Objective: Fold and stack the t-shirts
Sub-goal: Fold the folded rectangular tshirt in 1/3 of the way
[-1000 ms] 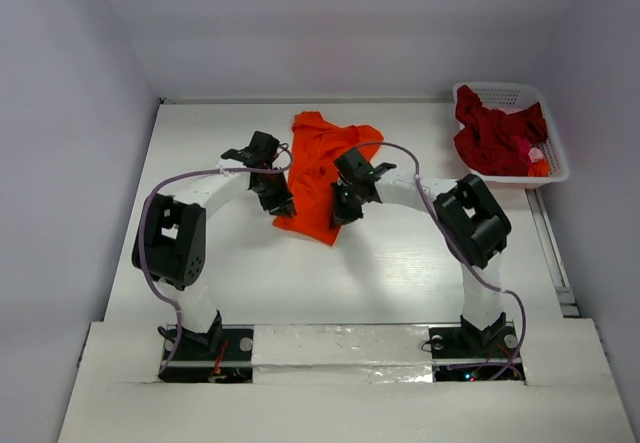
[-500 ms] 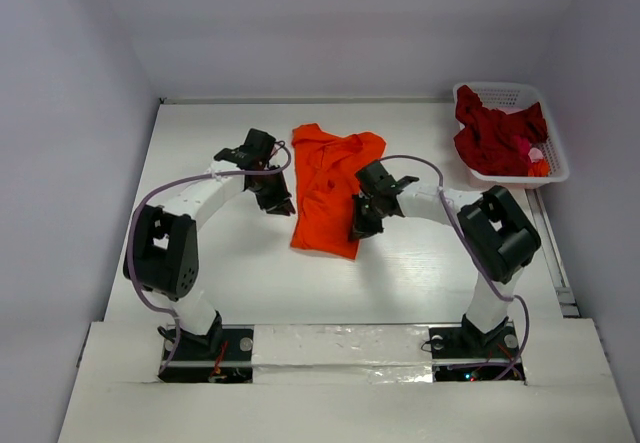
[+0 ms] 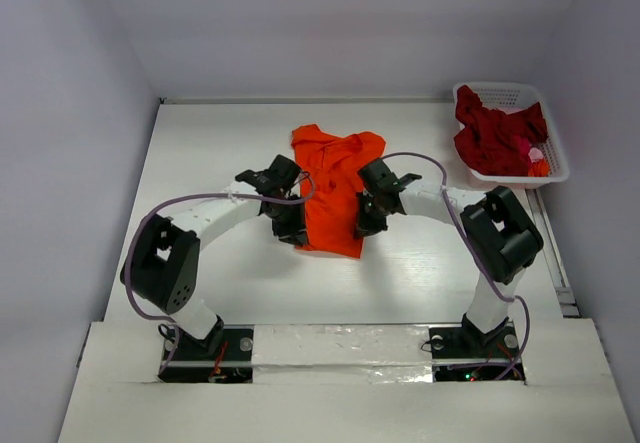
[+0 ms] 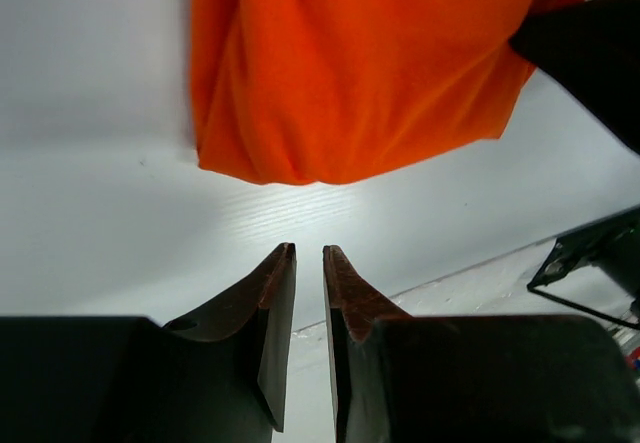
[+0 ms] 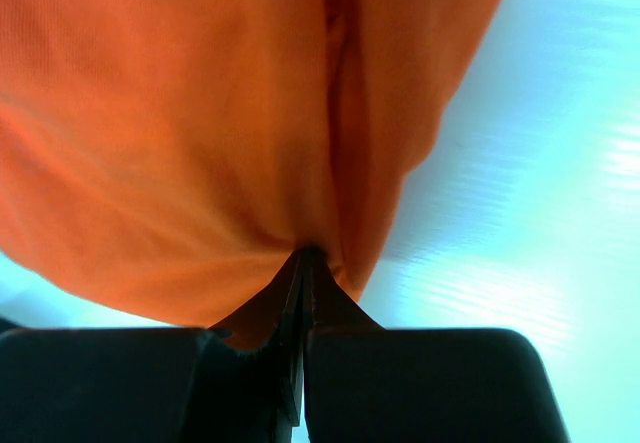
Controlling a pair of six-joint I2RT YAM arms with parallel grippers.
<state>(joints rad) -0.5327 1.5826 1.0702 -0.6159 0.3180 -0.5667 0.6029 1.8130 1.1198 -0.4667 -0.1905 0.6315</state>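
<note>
The bright orange t-shirt (image 3: pixel 330 178) lies spread lengthwise on the middle of the white table (image 3: pixel 200 143). My right gripper (image 3: pixel 364 223) is at its near right edge, shut on a pinch of the orange cloth (image 5: pixel 200 113), with its tips (image 5: pixel 305 253) buried in a fold. My left gripper (image 3: pixel 291 231) is at the shirt's near left corner, its jaws only narrowly apart and empty (image 4: pixel 309 251), just short of the orange hem (image 4: pixel 350 73). The dark crimson t-shirt (image 3: pixel 492 133) lies bunched in the basket.
A white latticed basket (image 3: pixel 556 159) stands at the back right corner and also holds a bit of pink and orange cloth (image 3: pixel 535 158). Walls close in the table on the left, back and right. A rail runs along the table's right edge (image 3: pixel 550 253).
The orange shirt was drawn toward the near edge and now lies longer and flatter. My left gripper moved to its near left corner.
</note>
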